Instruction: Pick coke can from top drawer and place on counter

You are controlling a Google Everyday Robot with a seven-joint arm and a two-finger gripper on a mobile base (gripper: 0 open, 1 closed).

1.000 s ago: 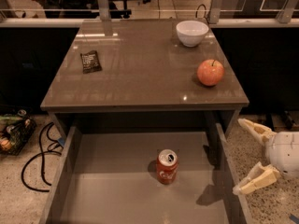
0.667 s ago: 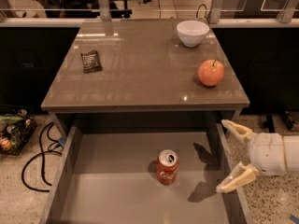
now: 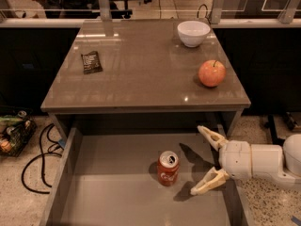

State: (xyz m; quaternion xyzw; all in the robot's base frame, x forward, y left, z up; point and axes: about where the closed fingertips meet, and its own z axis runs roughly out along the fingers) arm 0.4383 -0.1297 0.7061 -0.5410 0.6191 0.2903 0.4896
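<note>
The red coke can (image 3: pixel 168 168) stands upright in the middle of the open grey top drawer (image 3: pixel 108 192), below the front edge of the counter (image 3: pixel 141 74). My gripper (image 3: pixel 201 160) comes in from the right at the height of the can, over the drawer's right part. Its two cream fingers are spread wide, one behind and one in front, with nothing between them. The fingertips are a short way to the right of the can and do not touch it.
On the counter lie a red-orange apple (image 3: pixel 211 73) at the right, a white bowl (image 3: pixel 193 33) at the back right and a dark snack packet (image 3: pixel 91 62) at the left. Black cables (image 3: pixel 35 159) and a basket (image 3: pixel 14 133) are on the floor to the left.
My gripper has moved left from beside the drawer's right wall to over the drawer, closer to the can. Its fingers stay spread. The can has not moved.
</note>
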